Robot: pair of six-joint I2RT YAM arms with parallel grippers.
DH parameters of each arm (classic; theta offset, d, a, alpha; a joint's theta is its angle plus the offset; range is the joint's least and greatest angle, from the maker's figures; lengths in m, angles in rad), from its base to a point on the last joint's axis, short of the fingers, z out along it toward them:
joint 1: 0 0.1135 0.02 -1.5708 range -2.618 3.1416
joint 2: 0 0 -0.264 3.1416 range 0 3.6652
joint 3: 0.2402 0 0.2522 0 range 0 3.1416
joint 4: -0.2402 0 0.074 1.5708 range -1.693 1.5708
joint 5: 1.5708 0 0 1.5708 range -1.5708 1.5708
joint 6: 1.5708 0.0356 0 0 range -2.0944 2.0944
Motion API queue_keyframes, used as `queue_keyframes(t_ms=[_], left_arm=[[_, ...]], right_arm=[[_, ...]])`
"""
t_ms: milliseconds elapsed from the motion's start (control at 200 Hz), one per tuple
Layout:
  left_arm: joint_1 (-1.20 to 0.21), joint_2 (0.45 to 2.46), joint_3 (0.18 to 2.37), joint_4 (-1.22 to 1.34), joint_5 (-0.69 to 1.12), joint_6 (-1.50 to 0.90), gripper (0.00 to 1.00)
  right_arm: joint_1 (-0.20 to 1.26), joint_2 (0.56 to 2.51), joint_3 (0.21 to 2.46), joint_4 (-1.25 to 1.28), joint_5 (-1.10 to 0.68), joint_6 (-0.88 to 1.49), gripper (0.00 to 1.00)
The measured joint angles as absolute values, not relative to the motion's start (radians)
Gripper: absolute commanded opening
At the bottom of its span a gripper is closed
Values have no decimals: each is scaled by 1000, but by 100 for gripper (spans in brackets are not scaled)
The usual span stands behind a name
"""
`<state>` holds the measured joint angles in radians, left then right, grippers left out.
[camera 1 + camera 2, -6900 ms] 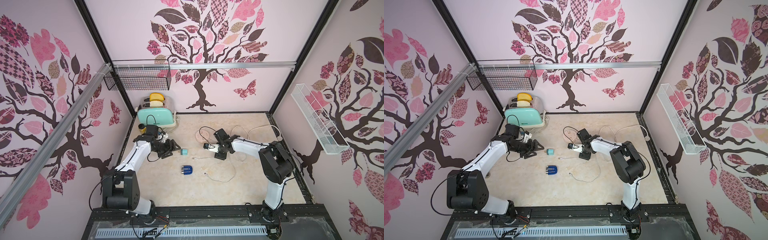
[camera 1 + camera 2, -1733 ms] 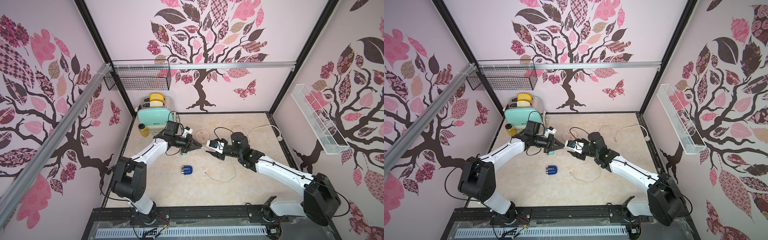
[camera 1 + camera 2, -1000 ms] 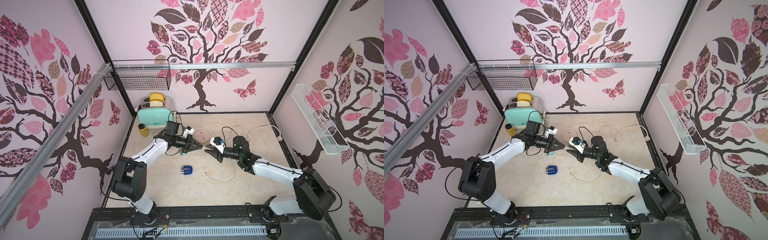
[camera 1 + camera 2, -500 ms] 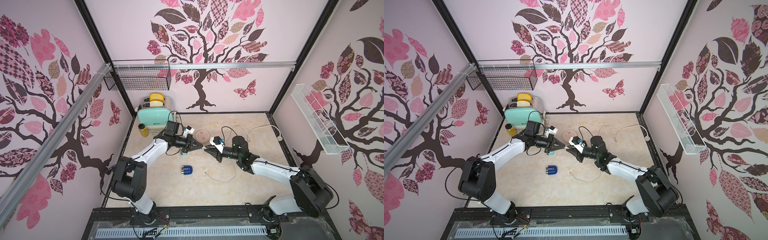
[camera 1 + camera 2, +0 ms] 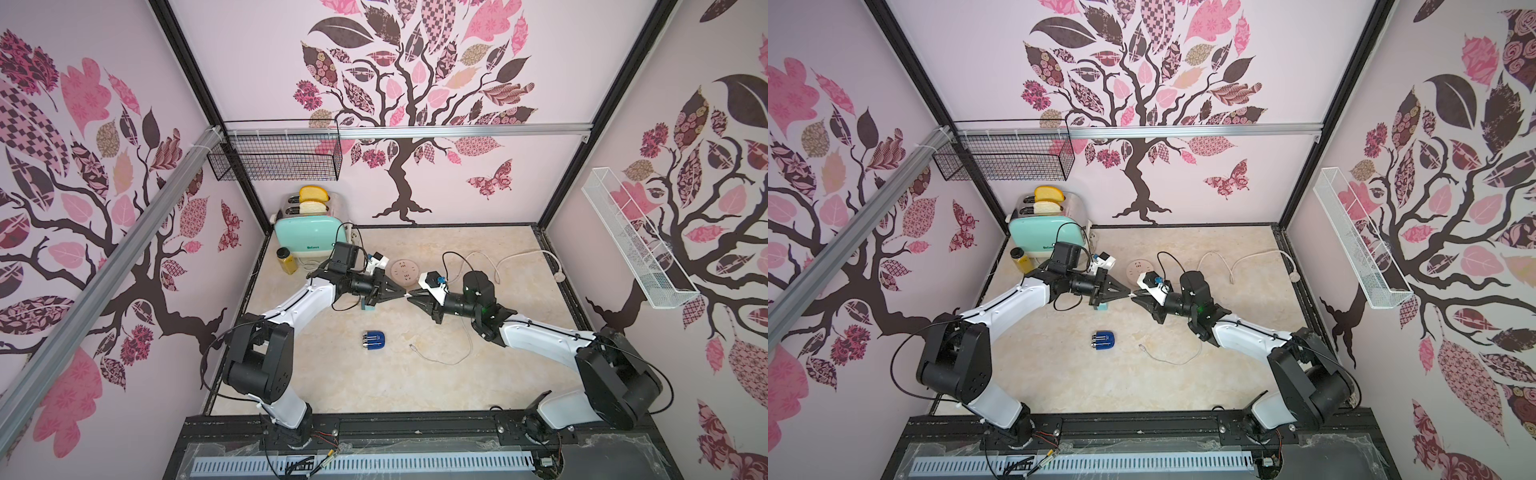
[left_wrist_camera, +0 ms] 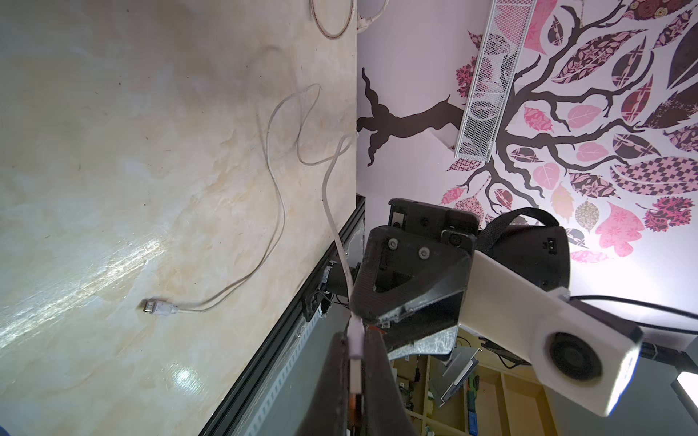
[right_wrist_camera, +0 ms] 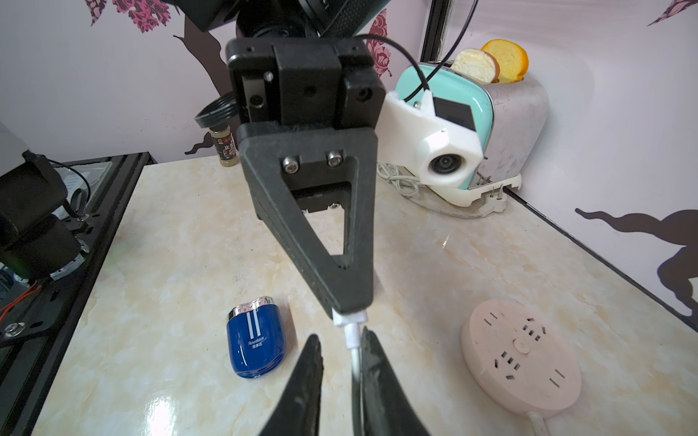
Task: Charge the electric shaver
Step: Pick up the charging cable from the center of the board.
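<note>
Top view: electric shaver (image 5: 374,341), glossy blue rounded body, lies flat on the marble table (image 5: 332,382), in front of my gripper tips. Its long axis runs across the table, ridged silver head toward my left side.
Left wrist: my left gripper (image 6: 355,334) pinches the white cable (image 6: 355,351) at its plug.
Right wrist: my right gripper (image 7: 340,338) is narrowly parted, with the cable between the jaws, unclamped.

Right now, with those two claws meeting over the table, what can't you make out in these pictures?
- Teal plug adapter: both top views, mostly hidden under the left gripper.
- White cable plug: left wrist view, tip lost in shadow between the fingers.
- Electric shaver: right wrist view, no charging socket shows.
- Right gripper: right wrist view, close and blurred; whether it touches the cable is unclear.
</note>
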<state>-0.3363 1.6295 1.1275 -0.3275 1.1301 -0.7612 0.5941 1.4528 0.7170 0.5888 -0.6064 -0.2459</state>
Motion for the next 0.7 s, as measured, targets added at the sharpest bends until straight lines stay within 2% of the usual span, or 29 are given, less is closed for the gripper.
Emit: queue_keyframes(t_ms=[165, 285, 385, 700], left_arm=[[-337, 1629, 1117, -321, 1131, -767, 0], [-337, 1629, 1115, -307, 1131, -780, 0], [-337, 1629, 1111, -292, 1131, -788, 0], [-337, 1626, 1110, -286, 1131, -790, 0]], right_arm=[[594, 1453, 722, 588, -612, -246, 15], [594, 1462, 734, 585, -619, -251, 23], [594, 1471, 742, 583, -623, -254, 25], [594, 1471, 742, 573, -622, -258, 21]])
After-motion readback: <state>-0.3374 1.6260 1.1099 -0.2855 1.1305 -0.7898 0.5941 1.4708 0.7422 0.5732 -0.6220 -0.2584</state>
